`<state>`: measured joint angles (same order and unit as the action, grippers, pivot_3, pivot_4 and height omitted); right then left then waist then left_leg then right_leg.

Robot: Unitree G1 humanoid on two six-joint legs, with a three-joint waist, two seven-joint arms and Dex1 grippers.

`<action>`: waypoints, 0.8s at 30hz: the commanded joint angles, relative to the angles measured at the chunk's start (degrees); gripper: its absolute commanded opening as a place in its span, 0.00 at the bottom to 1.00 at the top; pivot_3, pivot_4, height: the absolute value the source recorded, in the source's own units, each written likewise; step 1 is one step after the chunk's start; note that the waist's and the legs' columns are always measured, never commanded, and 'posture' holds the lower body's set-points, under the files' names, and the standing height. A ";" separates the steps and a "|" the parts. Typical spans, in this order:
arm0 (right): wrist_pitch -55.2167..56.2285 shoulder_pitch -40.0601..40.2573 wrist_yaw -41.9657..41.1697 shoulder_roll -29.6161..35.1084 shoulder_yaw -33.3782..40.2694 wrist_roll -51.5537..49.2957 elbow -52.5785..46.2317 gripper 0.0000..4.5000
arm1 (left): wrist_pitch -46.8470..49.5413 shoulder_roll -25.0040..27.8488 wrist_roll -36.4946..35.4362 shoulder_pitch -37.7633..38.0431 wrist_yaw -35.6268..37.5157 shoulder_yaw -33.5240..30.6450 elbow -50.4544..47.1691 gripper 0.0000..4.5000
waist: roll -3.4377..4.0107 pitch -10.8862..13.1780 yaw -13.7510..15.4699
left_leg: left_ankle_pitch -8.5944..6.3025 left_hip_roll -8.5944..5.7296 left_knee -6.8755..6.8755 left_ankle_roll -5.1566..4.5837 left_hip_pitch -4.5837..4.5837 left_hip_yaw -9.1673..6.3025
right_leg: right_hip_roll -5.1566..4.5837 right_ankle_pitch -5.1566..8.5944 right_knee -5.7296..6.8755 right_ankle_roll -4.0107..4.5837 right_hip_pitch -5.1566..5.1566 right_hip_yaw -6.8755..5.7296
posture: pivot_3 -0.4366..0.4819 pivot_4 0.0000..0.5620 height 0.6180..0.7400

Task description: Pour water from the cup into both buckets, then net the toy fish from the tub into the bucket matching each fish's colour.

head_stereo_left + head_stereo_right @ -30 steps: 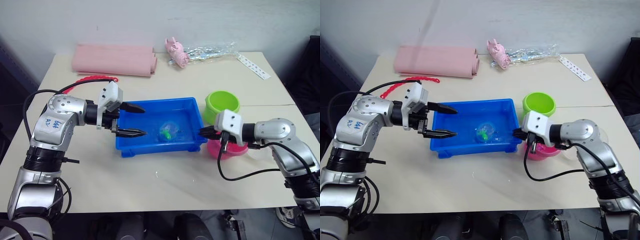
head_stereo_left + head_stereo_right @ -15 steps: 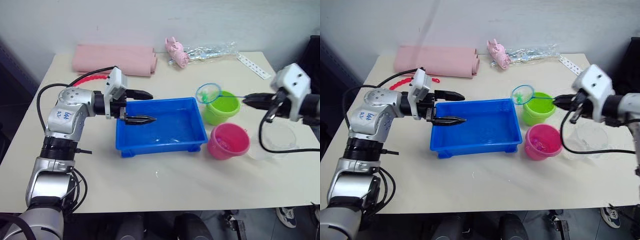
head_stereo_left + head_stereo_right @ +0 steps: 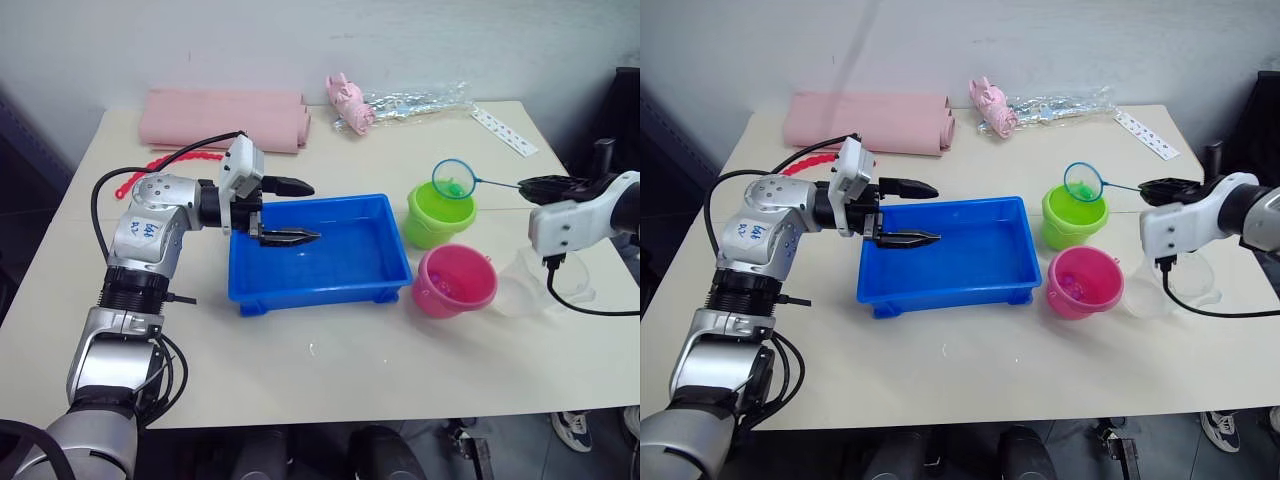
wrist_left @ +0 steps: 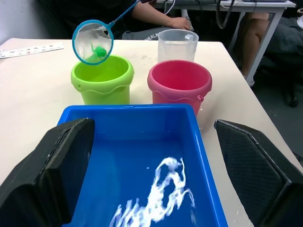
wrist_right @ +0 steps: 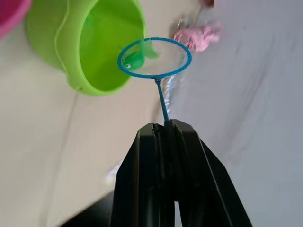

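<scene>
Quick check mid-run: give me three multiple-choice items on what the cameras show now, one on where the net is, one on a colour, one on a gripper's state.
1. Where is the net's hoop?
A. Over the green bucket
B. Down in the tub
C. Flat on the table

2. What colour is the fish in the net?
A. Pink
B. Green
C. Blue

3. How does the left gripper stand?
A. Shut on the cup
B. Shut on the tub's rim
C. Open, holding nothing

Answers:
1 A: the net hangs above the green bucket, held by the right gripper, clear of the tub.
2 B: a green fish sits in the mesh.
3 C: the left gripper has its jaws spread over the tub's left end, with nothing between them.
</scene>
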<state>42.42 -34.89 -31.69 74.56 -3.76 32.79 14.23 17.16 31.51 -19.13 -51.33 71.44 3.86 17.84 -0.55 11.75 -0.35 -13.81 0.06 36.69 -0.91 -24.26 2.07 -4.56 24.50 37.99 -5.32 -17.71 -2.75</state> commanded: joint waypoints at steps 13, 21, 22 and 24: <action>11.56 -5.23 14.93 3.79 -3.94 16.50 5.89 0.00 | 4.76 3.88 -2.56 1.18 1.24 -1.78 -7.95 0.98 | 0.01 -0.01 0.04 | 0.01 0.01 -0.09 0.02 0.02 0.00 | 0.01 0.00 -0.02 0.00 0.03 0.01 | 0.48 0.27 1.00; 5.70 -7.57 6.75 -0.28 -1.60 -1.12 9.73 0.00 | 5.58 3.94 -2.62 0.62 1.08 -1.87 -8.48 0.98 | 0.06 0.01 -0.03 | 0.02 0.00 -0.06 0.03 0.01 0.04 | 0.02 0.00 0.02 0.00 0.01 0.02 | 0.48 0.27 1.00; 5.02 -6.80 5.11 0.22 -0.85 -4.37 8.67 0.00 | 6.19 4.64 -2.86 1.65 1.42 -1.97 -9.58 0.98 | 0.06 0.01 -0.01 | 0.02 0.01 -0.09 0.03 0.01 0.03 | 0.02 0.00 0.00 0.01 0.01 0.02 | 0.48 0.27 1.00; 4.38 -4.32 1.13 1.52 0.69 -12.35 6.00 0.00 | 7.94 6.55 -3.71 4.48 2.57 -2.11 -12.73 0.98 | 0.06 0.01 0.02 | 0.02 0.04 -0.14 0.03 0.01 0.02 | 0.05 0.00 -0.04 0.01 0.02 -0.01 | 0.48 0.27 1.00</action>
<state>47.98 -40.77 -26.47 73.78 -6.42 29.92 23.28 23.52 35.90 -20.97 -49.02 72.67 3.13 9.48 -0.49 11.76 -0.33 -13.80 0.10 36.52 -0.88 -24.26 2.08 -4.52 24.50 37.93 -5.31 -17.68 -2.76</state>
